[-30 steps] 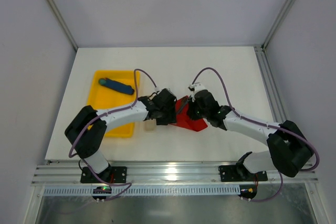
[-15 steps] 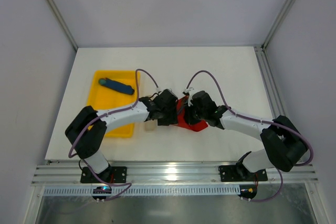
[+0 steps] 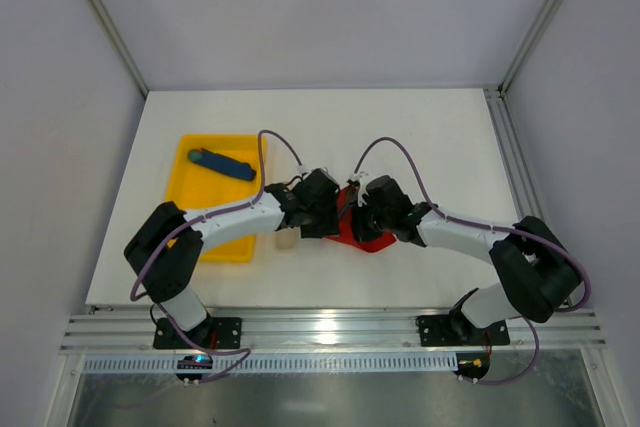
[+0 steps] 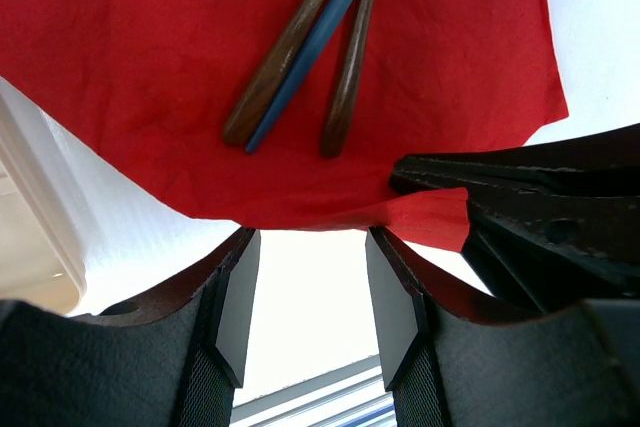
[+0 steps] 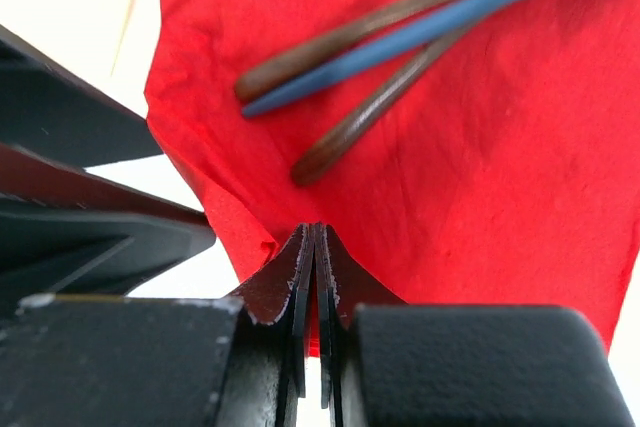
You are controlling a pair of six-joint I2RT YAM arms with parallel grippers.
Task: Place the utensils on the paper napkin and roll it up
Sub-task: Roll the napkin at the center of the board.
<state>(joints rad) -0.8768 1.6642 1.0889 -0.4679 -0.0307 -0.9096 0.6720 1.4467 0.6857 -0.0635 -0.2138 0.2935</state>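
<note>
The red paper napkin (image 3: 372,238) lies flat on the white table between my two grippers. Two slim brown utensils (image 4: 285,52) and a slim blue piece (image 4: 318,39) lie together on it; they also show in the right wrist view (image 5: 400,12). My left gripper (image 3: 325,213) is open and empty, its jaws (image 4: 312,243) standing at the napkin's (image 4: 150,47) near edge. My right gripper (image 3: 364,213) is shut on the napkin's (image 5: 520,177) edge, right at its fingertips (image 5: 315,234). The right gripper's black fingers (image 4: 520,187) show beside the left one.
A yellow tray (image 3: 215,239) stands at the left with a blue stick with a teal end (image 3: 222,162) in it. A small cream object (image 3: 286,240) lies between tray and napkin. The table's front edge and metal rails are close behind the grippers.
My right gripper has moved left along the napkin toward the left gripper, and the two now nearly touch. The left arm has barely moved.
</note>
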